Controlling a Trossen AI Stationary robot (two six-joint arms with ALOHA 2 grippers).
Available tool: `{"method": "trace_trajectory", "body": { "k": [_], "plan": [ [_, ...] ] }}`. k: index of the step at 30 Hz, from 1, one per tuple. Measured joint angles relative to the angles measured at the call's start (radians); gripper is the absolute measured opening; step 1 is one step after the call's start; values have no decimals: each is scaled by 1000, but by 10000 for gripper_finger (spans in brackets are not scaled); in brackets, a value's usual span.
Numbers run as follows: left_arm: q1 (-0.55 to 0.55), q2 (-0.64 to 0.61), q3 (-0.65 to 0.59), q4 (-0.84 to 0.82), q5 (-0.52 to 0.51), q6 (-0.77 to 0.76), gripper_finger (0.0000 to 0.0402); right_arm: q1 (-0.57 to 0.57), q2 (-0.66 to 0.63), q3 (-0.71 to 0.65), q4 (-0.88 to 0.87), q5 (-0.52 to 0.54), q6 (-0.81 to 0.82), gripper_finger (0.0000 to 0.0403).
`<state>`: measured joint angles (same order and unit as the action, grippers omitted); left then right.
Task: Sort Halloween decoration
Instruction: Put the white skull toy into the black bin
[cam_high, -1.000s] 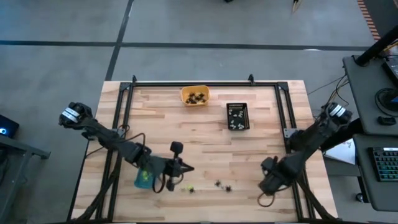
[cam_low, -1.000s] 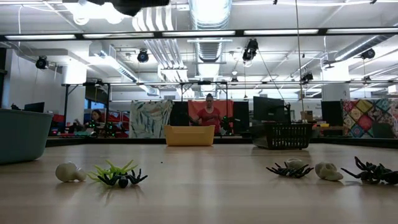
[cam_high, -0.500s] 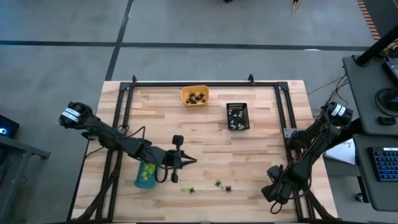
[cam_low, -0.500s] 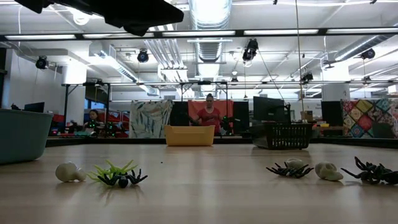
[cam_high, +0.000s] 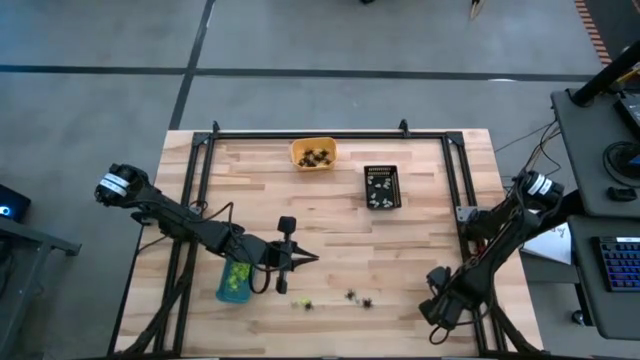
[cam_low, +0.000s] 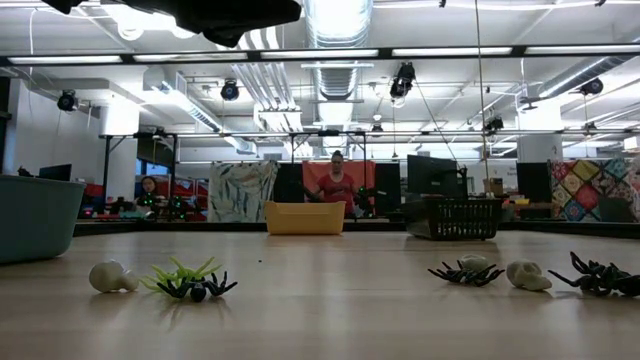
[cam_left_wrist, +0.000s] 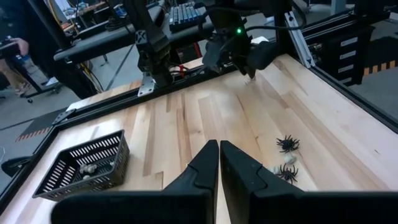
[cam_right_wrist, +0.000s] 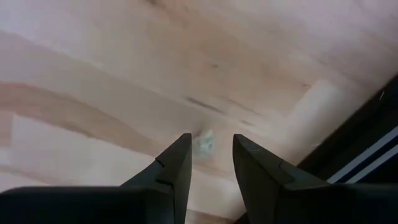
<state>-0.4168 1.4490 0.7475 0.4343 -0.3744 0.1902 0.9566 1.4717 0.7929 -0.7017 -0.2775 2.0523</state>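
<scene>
The right gripper (cam_right_wrist: 211, 158), jaws narrowly parted, hangs at the table's (cam_high: 420, 225) right front corner over 1 whitish trinket (cam_right_wrist: 204, 142), apparently lining up a pick.

Left gripper (cam_left_wrist: 218, 163) pressed shut above the pale wooden table (cam_left_wrist: 205, 118), black mesh basket (cam_left_wrist: 84, 165) to one side, black plastic spiders (cam_left_wrist: 287, 144) opposite.

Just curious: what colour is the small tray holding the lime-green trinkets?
Blue; the small blue plastic tray shows best in the high view.
</scene>
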Motion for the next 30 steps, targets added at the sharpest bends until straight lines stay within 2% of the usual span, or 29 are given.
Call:
{"method": "trace_trajectory", "body": {
  "k": [8,25,30],
  "plan": [
    [0,0,0,-1,0,0,0,-1,27,-1,2,2,-30,104],
    [0,0,0,-4,0,0,0,0,40,-2,7,8,-41,15],
    [0,0,0,-4,0,0,0,0,42,11,-19,20,-56,9]
  ]
}}
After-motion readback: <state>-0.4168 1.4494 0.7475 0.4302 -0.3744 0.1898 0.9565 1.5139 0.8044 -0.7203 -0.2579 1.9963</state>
